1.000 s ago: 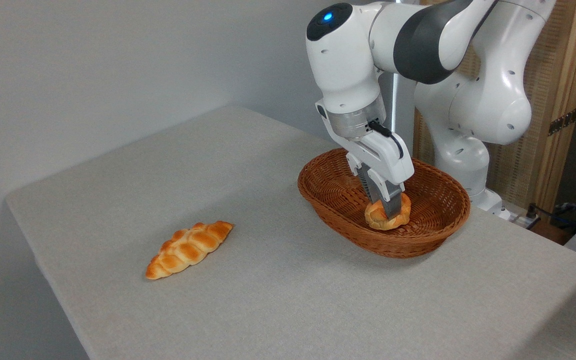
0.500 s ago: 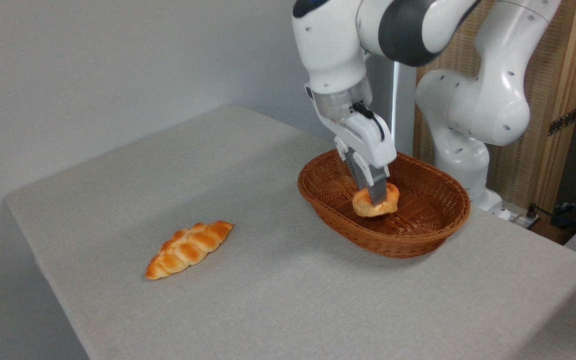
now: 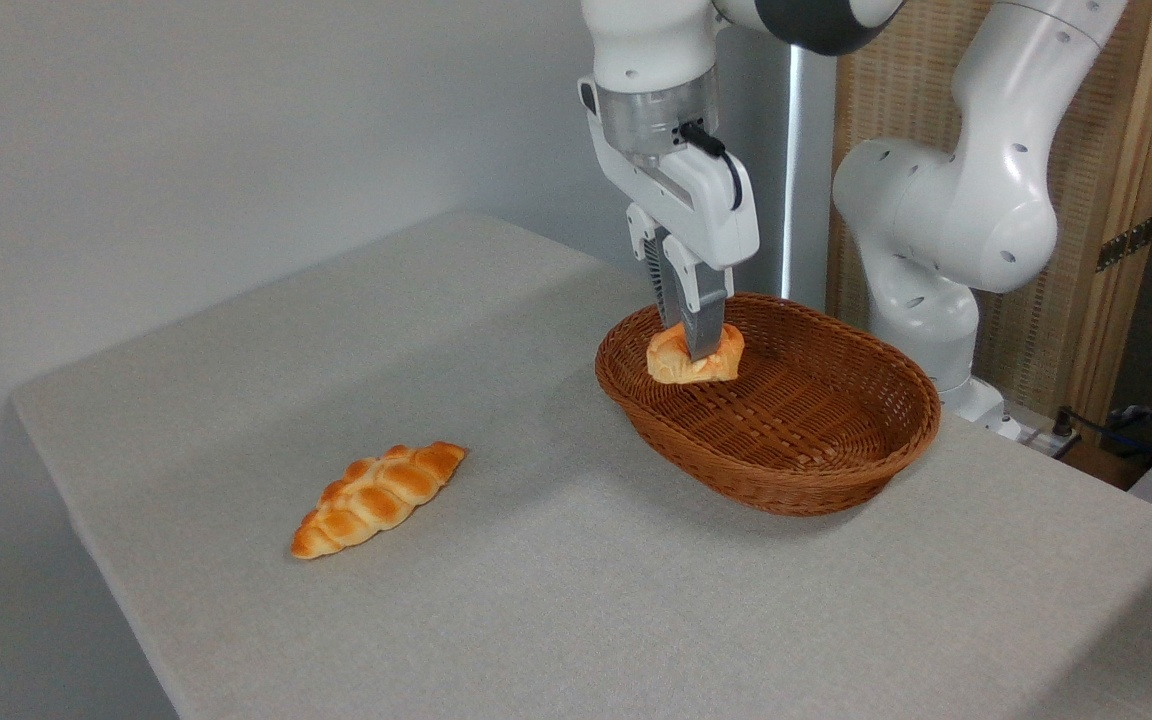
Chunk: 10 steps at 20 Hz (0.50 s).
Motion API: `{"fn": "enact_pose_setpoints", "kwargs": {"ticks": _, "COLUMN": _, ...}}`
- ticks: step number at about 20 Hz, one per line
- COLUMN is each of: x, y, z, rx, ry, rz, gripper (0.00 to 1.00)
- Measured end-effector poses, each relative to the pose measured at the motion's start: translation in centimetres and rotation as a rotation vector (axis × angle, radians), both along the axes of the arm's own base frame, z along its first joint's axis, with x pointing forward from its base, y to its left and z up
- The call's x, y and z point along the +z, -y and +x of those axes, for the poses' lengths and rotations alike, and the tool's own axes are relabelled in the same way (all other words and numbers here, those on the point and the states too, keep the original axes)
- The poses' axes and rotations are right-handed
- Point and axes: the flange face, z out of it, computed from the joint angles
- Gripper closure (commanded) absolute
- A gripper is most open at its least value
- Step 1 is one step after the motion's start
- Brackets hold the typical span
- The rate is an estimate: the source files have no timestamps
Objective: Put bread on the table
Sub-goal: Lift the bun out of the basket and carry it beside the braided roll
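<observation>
The white robot arm (image 3: 946, 190) comes down from the top of the frame, right of the middle. Its gripper (image 3: 694, 345) points down, and its two fingers (image 3: 704, 315) pinch the little round bun (image 3: 693, 355) from both sides. The bun is orange and gold. It hangs in the air over the left end of the basket (image 3: 771, 415), above the woven floor and about level with the basket's rim. It does not touch the basket.

The basket is brown wicker and oval. It sits on the grey table (image 3: 576, 580), a bit right of the middle of the frame. Nothing lies inside the basket.

A long braided loaf (image 3: 378, 498) lies flat on the table in the lower left part of the frame. It has pointed ends and a shiny golden top. It is well apart from the basket and the gripper.

The table top looks like light grey cloth and fills most of the lower frame. A plain pale wall (image 3: 186, 150) is behind it on the left. A wooden screen with woven panels (image 3: 1106, 200) stands behind the robot at the right edge. Some dark cables (image 3: 1151, 430) lie low at the far right.
</observation>
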Motion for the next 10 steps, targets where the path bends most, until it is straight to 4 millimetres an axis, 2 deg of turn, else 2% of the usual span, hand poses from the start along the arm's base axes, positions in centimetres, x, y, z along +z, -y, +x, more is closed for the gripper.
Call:
{"fn": "enact_pose_setpoints", "kwargs": {"ticks": 2, "x": 1.0, "y": -0.4, "z": 1.1, "rx": 0.019, "ry": 0.012, "rz": -0.021, "gripper": 0.68}}
{"fn": "enact_pose_setpoints", "kwargs": {"ticks": 4, "x": 1.9, "y": -0.4, "z": 3.2, "rx": 0.036, "ry": 0.022, "rz": -0.039, "gripper": 0.68}}
{"fn": "enact_pose_setpoints", "kwargs": {"ticks": 7, "x": 2.5, "y": -0.4, "z": 8.1, "rx": 0.074, "ry": 0.046, "rz": -0.054, "gripper": 0.67}}
{"fn": "enact_pose_setpoints", "kwargs": {"ticks": 10, "x": 0.9, "y": -1.9, "z": 13.2, "rx": 0.135, "ry": 0.026, "rz": -0.053, "gripper": 0.67}}
